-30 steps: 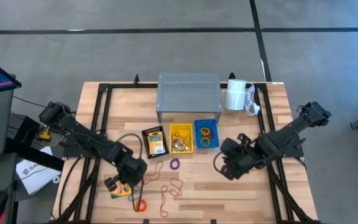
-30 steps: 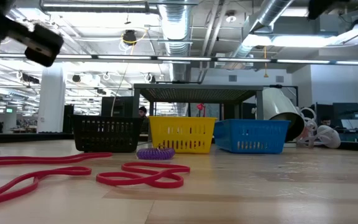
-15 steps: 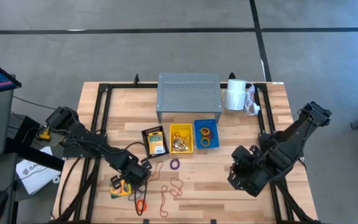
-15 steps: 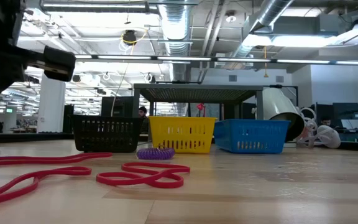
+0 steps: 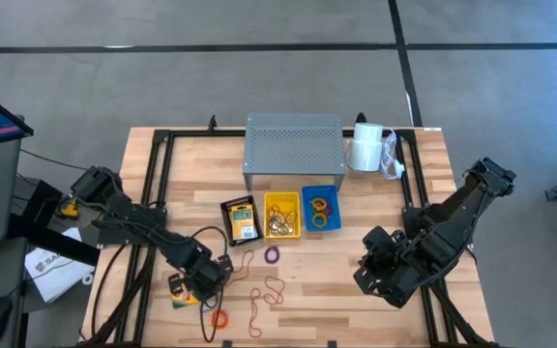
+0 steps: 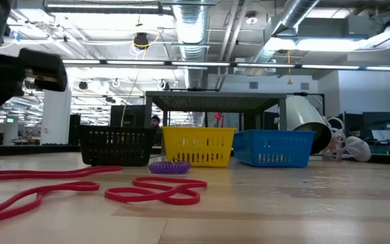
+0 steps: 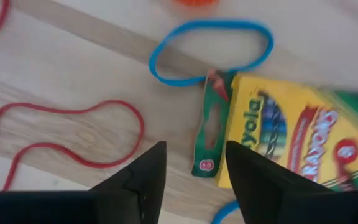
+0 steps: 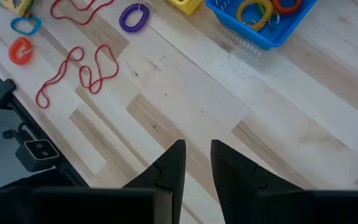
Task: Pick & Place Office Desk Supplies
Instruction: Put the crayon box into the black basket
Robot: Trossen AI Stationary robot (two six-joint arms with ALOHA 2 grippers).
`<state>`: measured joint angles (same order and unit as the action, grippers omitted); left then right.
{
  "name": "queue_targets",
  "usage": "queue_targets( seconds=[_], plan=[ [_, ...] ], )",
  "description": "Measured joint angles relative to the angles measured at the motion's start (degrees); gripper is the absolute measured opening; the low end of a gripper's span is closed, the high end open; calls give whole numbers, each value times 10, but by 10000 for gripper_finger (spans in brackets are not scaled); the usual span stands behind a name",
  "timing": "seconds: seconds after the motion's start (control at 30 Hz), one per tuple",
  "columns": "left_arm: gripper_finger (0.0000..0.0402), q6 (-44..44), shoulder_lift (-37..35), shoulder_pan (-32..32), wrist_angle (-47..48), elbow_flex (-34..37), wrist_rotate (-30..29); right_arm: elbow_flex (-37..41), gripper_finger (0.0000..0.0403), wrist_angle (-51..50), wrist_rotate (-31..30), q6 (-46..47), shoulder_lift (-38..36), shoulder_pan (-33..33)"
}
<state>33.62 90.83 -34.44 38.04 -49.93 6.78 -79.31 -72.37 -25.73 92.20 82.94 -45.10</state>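
A yellow-and-green crayon box (image 7: 291, 137) lies flat on the table near its front left (image 5: 186, 295), with its green flap (image 7: 209, 124) standing open. My left gripper (image 7: 194, 168) hangs open just above that flap end (image 5: 204, 278), one finger on each side. A blue rubber band (image 7: 210, 50), red bands (image 5: 264, 295), an orange band (image 5: 219, 318) and a purple coil (image 5: 272, 255) lie on the wood. A yellow device with a grey display sits in the black basket (image 5: 241, 220). My right gripper (image 8: 197, 162) hovers at the front right (image 5: 375, 273), its fingers slightly apart with nothing between them.
A yellow basket (image 5: 281, 215) and a blue basket (image 5: 320, 208) with bands stand mid-table in front of the grey perforated riser (image 5: 293, 147). A white roll (image 5: 366, 145) sits at the back right. Red bands lie between the two grippers.
My right gripper has drawn back toward the table's near right and then stayed there. My left gripper has come down a little over the crayon box at the front left. The box has stayed on the table.
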Motion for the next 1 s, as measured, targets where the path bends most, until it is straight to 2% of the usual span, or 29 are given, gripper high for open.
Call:
queue_targets(
  seconds=[0.13, 0.27, 1.0],
  plan=[
    [167, 9, 0, -16, -26, 20, -35, 0, 74, 5, -1, 0, 0, 0],
    [168, 11, 0, -22, -45, 25, -45, 0, 74, 8, -1, 0, 0, -2],
    [168, 11, 0, -31, -81, 46, -34, 0, 74, 8, 0, -2, 0, -6]
  ],
)
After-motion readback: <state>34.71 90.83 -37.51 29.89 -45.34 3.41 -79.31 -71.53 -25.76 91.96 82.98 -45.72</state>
